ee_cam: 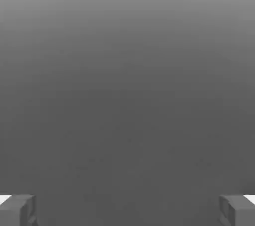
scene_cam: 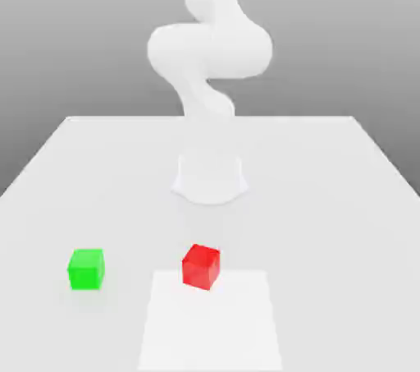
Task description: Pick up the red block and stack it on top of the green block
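In the exterior view you see the red block (scene_cam: 201, 266), a small bright red cube with plain matte faces, sitting on the white table (scene_cam: 328, 198) near the front, turned slightly so that 1 corner faces the camera. It rests at the far edge of a paler square patch (scene_cam: 211, 325) on the tabletop. The green block (scene_cam: 85, 268), a bright green cube of the same size and the same plain finish, sits well apart from it toward the exterior view's left, also flat on the table. Neither cube carries any label or writing you can read. The white arm (scene_cam: 209, 50) rises behind them from its round base (scene_cam: 209, 177).

In the hand view you see the gripper (ee_cam: 127, 210) with its 2 grey fingertips (ee_cam: 17, 210) at opposite edges, spread wide with nothing between them, against a plain grey background.
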